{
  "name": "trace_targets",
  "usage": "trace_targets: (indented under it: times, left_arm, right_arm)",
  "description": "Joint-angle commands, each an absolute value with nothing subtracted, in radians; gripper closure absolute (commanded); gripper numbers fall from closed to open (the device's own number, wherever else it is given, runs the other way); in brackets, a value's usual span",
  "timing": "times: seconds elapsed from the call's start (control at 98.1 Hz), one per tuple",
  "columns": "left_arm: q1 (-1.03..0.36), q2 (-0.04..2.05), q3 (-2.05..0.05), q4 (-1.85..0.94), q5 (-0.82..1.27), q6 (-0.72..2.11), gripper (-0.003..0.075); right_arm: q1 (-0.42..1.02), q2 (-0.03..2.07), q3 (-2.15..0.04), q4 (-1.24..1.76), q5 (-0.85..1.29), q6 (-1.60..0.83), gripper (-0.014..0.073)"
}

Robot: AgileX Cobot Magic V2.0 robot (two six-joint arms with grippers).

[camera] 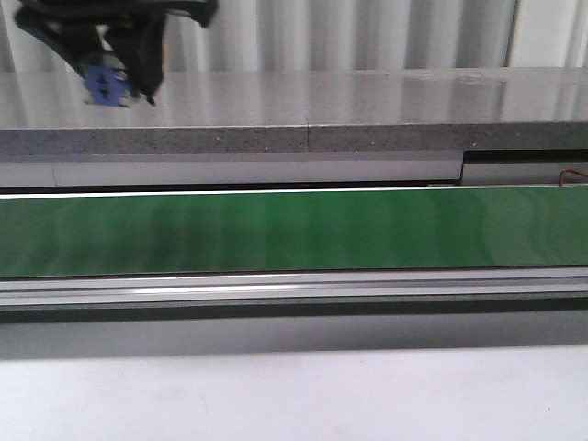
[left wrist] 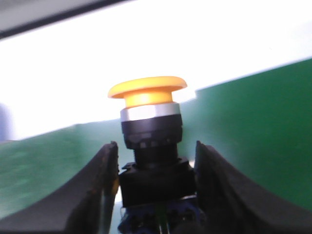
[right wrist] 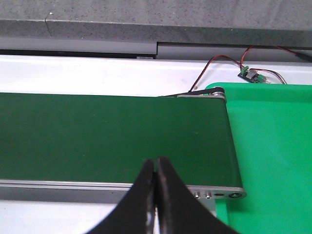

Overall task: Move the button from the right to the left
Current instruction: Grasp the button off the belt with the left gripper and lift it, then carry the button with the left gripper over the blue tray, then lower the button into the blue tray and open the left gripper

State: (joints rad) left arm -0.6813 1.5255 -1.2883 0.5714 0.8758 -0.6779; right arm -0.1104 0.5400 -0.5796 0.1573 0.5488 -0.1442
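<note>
**Occluded, cropped and blurred regions**

Front view: the left gripper [camera: 115, 69] is motion-blurred and cropped by the upper edge; the button [camera: 104, 87] shows only as a blue smear. Left wrist view: the button's base [left wrist: 156, 222] is cropped and dark. Right wrist view: the right gripper [right wrist: 156, 168] has its body cropped away.

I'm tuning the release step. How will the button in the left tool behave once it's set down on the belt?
The button looks rigid, so it shouldn't deform between the left tool fingers. Its wide yellow cap over a narrower black neck suggests it is top-heavy and may tip. On its side, the round cap could probably roll along the green belt.
</note>
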Motion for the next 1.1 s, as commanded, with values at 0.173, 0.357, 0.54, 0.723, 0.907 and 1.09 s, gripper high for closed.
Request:
trace_targets:
  times: [0.173, 0.357, 0.54, 0.723, 0.907, 1.09]
  left_arm:
    - [-0.479, 1.304, -1.176, 0.580, 0.877, -0.479, 0.0740]
    - [-0.240, 1.218, -1.034, 0.562, 0.809, -0.397, 0.0740]
    - [0.073, 1.220, -0.961, 0.358, 0.634, -0.204, 0.0740]
    - [0.277, 1.312, -0.961, 0.198, 0.483, -0.019, 0.0740]
    - [0.308, 1.459, -0.963, 0.188, 0.357, 0.077, 0.0740]
    - [0.308, 1.568, -0.965, 0.190, 0.342, 0.128, 0.0740]
  right_arm:
    - [-0.109, 0.540, -0.606, 0.158, 0.483, -0.154, 0.0661]
    - [-0.109, 0.540, -0.606, 0.158, 0.483, -0.154, 0.0661]
    - [-0.109, 0.540, -0.606, 0.158, 0.483, -0.154, 0.0661]
    - [-0.109, 0.540, -0.606, 0.158, 0.483, -0.154, 0.0661]
    - [-0.109, 0.540, -0.606, 0.158, 0.483, -0.154, 0.0661]
    - [-0.109, 0.540, -0.606, 0.158, 0.483, -0.154, 0.0661]
